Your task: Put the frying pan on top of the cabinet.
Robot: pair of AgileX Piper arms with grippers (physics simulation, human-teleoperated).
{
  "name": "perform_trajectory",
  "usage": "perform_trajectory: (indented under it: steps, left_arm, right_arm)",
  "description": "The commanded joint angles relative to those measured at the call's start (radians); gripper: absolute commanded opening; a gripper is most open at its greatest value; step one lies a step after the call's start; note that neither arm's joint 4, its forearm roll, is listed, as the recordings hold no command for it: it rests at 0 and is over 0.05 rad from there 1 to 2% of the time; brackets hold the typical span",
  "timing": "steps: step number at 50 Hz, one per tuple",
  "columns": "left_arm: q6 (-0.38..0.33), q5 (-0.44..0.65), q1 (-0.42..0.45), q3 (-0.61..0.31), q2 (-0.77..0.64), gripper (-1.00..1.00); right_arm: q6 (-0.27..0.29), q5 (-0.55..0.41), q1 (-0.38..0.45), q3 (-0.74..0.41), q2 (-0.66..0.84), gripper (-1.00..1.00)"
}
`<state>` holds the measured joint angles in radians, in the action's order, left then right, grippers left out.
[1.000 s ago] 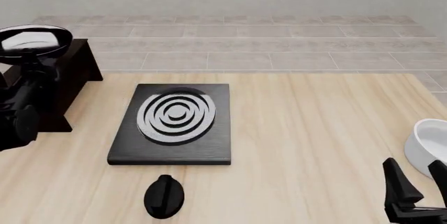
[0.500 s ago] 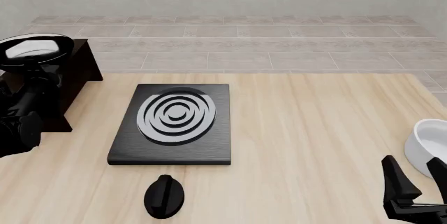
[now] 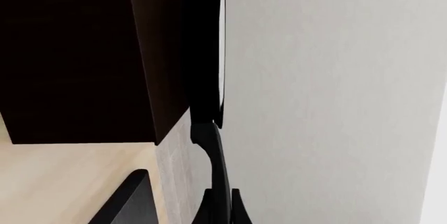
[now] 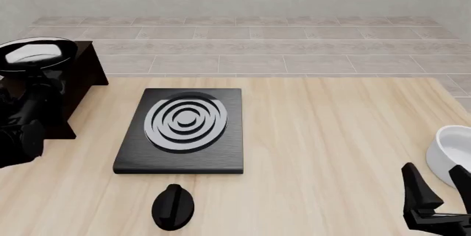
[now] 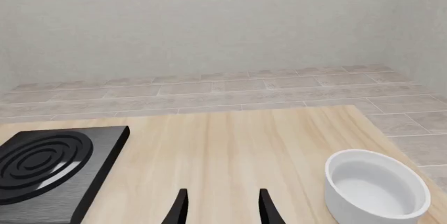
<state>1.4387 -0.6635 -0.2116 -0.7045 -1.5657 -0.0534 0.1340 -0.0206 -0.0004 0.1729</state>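
The frying pan [image 4: 35, 53] sits level on top of the cabinet [image 4: 83, 73] at the far left of the table [image 4: 331, 153]. From the front I see its round black rim and glossy grey-white inside. Its handle [image 3: 218, 182] is hidden there behind my left arm. In my left wrist view the pan shows only edge-on, a thin black disc against the cabinet's dark brown top edge, with the long thin handle running back to my left gripper [image 3: 222, 211]. That gripper is cut off at the picture's edge; its fingers lie close on either side of the handle, but I cannot tell whether they are clamped on it. My right gripper [image 5: 221, 207] hangs low near the white bowl [image 5: 377, 186], fingers apart and holding nothing. The stove plate [image 4: 184, 128] lies flat mid-table, a black knob [image 4: 173, 207] in front of it.
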Motion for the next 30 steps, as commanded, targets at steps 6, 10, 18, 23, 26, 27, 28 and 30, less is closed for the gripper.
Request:
perform_trajectory:
  steps: [6,10,18,23,26,27,28,30]
  left_arm:
    - [0.011,-0.056,-0.003,0.0,-0.012,-1.0]
    - [0.015,-0.057,-0.002,-0.001,-0.015,-1.0]
    - [0.021,-0.069,-0.004,0.004,-0.021,-1.0]
    - [0.025,-0.079,-0.004,0.009,-0.027,-1.0]
    - [0.025,-0.082,-0.005,0.011,-0.028,-1.0]
    - [0.026,-0.082,-0.007,0.014,-0.03,-1.0]
    - [0.027,-0.084,-0.006,0.014,-0.03,-1.0]
    - [0.031,-0.088,-0.007,0.019,-0.031,-1.0]
  right_arm:
    - [0.0,-0.004,0.001,0.0,-0.003,1.0]
    - [0.001,-0.007,0.002,0.0,-0.005,1.0]
    - [0.001,0.002,0.001,0.0,0.005,1.0]
    - [0.002,0.009,0.002,0.0,0.012,1.0]
    - [0.002,0.013,0.002,0.0,0.017,1.0]
    - [0.002,0.014,0.002,0.0,0.017,1.0]
    - [0.003,0.013,0.002,0.0,0.016,1.0]
    - [0.003,0.01,0.002,0.0,0.014,1.0]
